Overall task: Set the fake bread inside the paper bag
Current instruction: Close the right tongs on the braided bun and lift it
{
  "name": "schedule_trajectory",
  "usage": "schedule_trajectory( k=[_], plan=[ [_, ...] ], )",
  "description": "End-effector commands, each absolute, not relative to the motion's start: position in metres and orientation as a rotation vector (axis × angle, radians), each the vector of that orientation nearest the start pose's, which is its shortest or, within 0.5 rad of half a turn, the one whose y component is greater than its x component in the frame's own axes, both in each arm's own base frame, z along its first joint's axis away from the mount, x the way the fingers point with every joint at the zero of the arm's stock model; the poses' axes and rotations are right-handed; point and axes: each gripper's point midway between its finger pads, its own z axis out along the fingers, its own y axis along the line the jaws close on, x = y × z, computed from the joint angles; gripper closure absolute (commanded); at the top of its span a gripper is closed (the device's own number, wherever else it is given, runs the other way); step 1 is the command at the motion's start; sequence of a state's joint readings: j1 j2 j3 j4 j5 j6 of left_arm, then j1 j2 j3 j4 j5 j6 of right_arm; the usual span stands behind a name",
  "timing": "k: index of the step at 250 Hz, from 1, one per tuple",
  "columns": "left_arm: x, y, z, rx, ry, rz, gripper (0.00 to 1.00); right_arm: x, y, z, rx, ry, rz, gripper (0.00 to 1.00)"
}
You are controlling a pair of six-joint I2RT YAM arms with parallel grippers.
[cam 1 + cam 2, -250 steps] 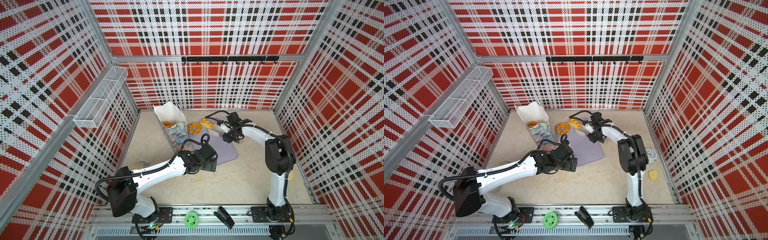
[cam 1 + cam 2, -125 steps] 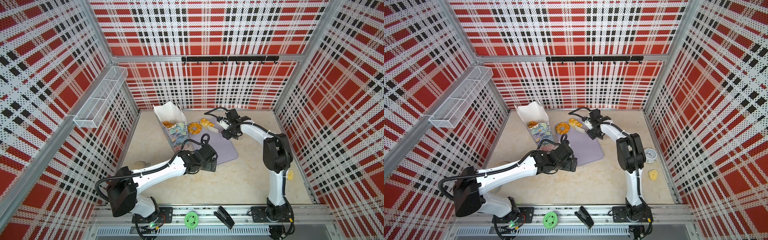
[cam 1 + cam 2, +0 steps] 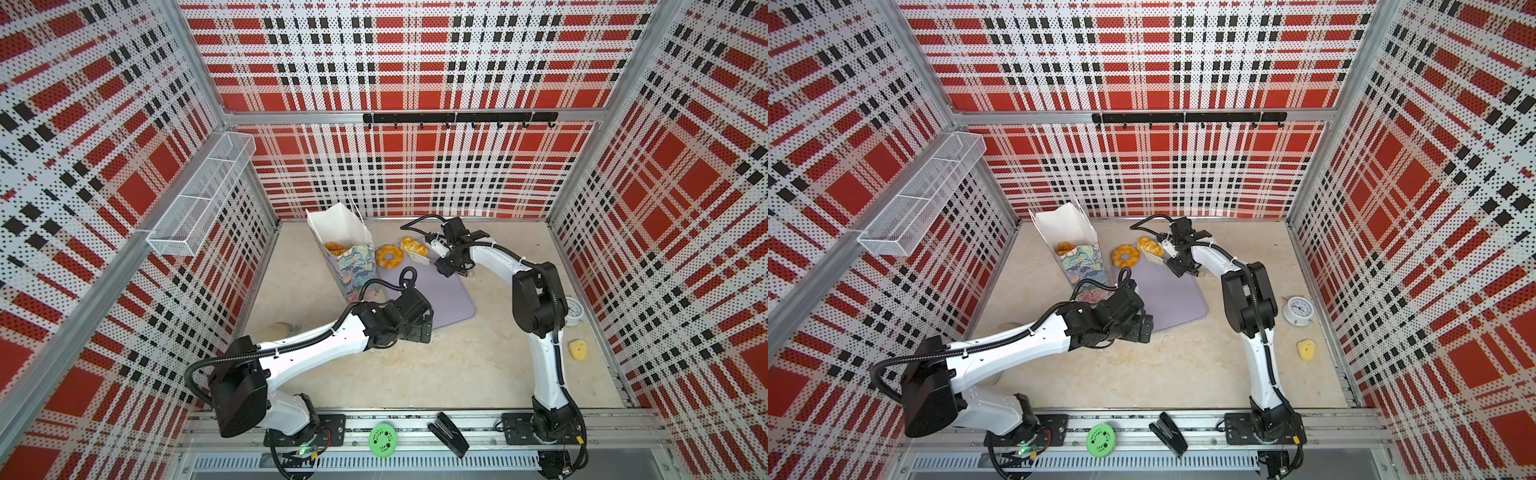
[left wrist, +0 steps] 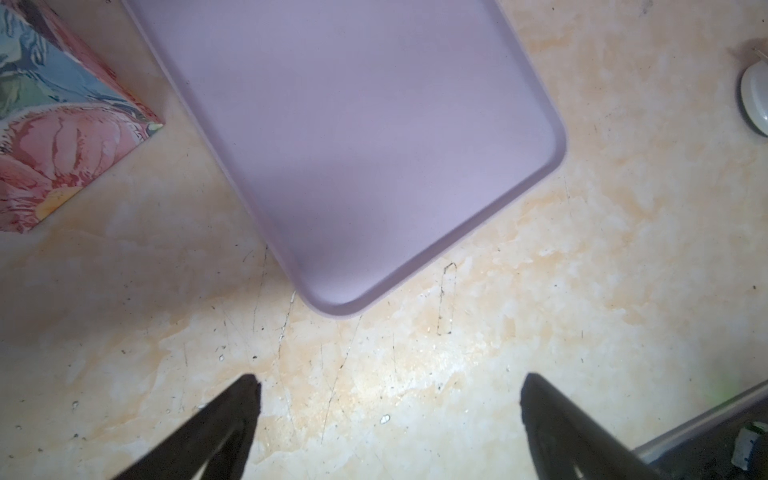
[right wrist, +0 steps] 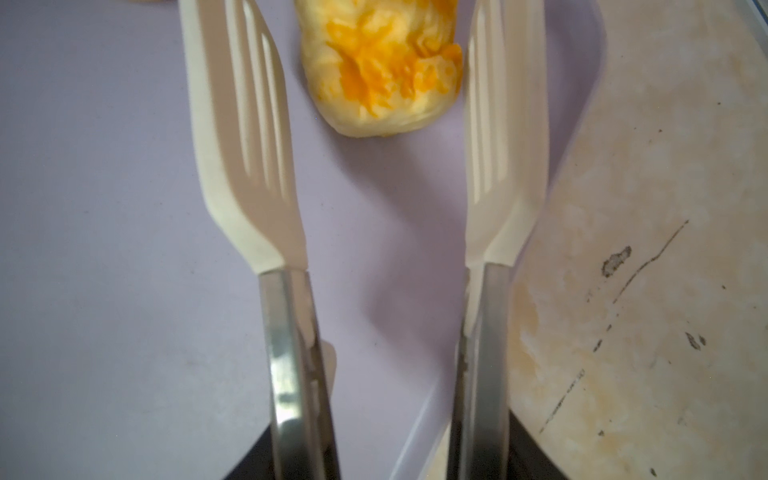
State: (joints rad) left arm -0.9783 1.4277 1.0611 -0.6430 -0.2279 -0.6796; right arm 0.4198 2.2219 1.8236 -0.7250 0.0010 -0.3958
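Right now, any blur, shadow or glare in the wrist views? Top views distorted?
Right wrist view: tongs and pastry soft, glare streaks on the tongs' metal arms. Left wrist view: broad shadow over part of the lilac tray and table; left fingers dark, slightly blurred. Both top views: sharp, evenly lit, walls splayed by the wide angle.

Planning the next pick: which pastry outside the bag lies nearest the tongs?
The lumpy yellow pastry, just ahead of the tongs; the ring doughnut lies farther off, beside the paper bag.
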Motion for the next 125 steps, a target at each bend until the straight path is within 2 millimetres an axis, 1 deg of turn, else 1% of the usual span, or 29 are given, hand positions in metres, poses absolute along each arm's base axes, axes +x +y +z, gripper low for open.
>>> schedule_trajectory(
  k=[1,55,86,125],
  plan=[
    [0.236,-0.273,0.148,0.262,2.519,-0.346,0.01,0.498,0.228,0.066,-1.079,2.439,0.014,0.46],
    [0.236,-0.265,0.15,0.238,2.511,-0.333,0.01,0.496,0.235,0.058,-1.12,2.451,0.015,0.5],
    [0.235,-0.262,0.15,0.224,2.512,-0.329,0.01,0.492,0.232,0.052,-1.138,2.477,-0.007,0.52],
    [0.235,-0.258,0.149,0.21,2.513,-0.313,0.01,0.485,0.225,0.051,-1.136,2.491,-0.026,0.58]
  ],
)
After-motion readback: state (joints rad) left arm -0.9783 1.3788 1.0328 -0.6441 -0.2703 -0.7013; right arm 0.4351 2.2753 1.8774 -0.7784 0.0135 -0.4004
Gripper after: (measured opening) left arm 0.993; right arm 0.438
